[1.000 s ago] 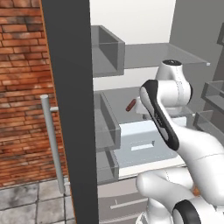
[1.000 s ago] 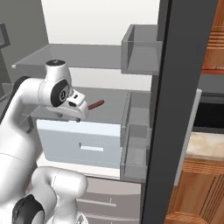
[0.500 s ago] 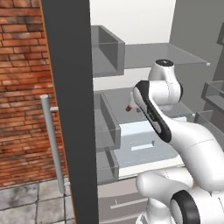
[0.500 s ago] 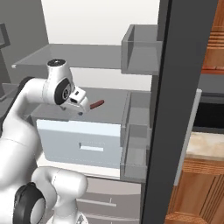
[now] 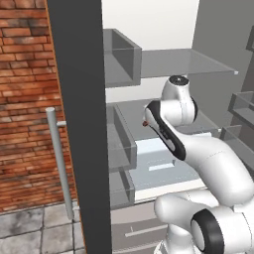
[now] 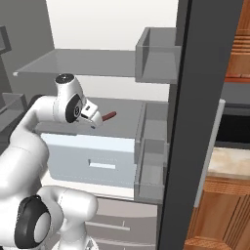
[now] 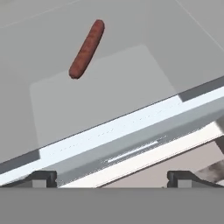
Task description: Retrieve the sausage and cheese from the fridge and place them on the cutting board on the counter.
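Gripper (image 7: 112,177) stands wide and empty above the fridge (image 6: 161,63) shelf; the sausage (image 7: 86,49) lies ahead, apart.

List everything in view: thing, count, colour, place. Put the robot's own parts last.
Sausage: one, reddish-brown, lying on the glass shelf inside the fridge, above the drawer.
Fridge: one, dark grey doors open, white interior.
Glass shelves: two, clear grey, one above the other in the fridge.
Drawer: one, pale blue-white, below the lower shelf.
Door bins: several, clear grey, on the doors' inner sides.
Door handles: two, silver, vertical, one on each door.
Brick wall: red, left of the fridge.
Counter: beige top over orange-brown cabinets, right of the fridge.
Gripper: one, dark fingertips, open, short of the sausage.
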Robot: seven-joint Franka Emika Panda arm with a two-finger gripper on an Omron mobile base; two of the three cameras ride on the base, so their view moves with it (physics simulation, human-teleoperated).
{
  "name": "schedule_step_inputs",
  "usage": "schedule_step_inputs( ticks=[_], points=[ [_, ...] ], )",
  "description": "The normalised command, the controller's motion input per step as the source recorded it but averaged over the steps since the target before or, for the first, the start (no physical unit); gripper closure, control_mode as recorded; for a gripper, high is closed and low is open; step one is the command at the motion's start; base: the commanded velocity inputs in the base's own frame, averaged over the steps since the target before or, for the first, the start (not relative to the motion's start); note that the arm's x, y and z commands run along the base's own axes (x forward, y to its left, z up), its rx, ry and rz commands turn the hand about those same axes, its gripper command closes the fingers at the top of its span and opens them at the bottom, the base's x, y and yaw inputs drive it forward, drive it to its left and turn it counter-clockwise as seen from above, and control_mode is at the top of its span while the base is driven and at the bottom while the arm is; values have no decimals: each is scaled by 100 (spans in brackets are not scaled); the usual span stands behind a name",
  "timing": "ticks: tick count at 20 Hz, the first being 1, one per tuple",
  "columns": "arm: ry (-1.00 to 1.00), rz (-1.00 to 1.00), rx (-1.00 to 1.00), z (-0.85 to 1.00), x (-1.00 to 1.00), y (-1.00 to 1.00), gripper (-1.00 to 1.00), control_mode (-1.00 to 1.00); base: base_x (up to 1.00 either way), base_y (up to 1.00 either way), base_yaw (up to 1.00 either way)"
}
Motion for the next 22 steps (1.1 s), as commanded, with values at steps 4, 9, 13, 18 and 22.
schedule_step_inputs(
  ticks=[4,9,13,18,22],
  points=[
    [-1,-9,0,-13,32,0,-100,-100,0,0,0],
    [-2,-8,0,-7,24,7,-100,-100,0,0,0],
    [-2,-4,0,-4,20,12,-100,-100,0,0,0],
    [-1,-3,0,-5,12,4,-100,-100,0,0,0],
    [0,-2,0,-23,19,6,-100,-100,0,0,0]
  ],
)
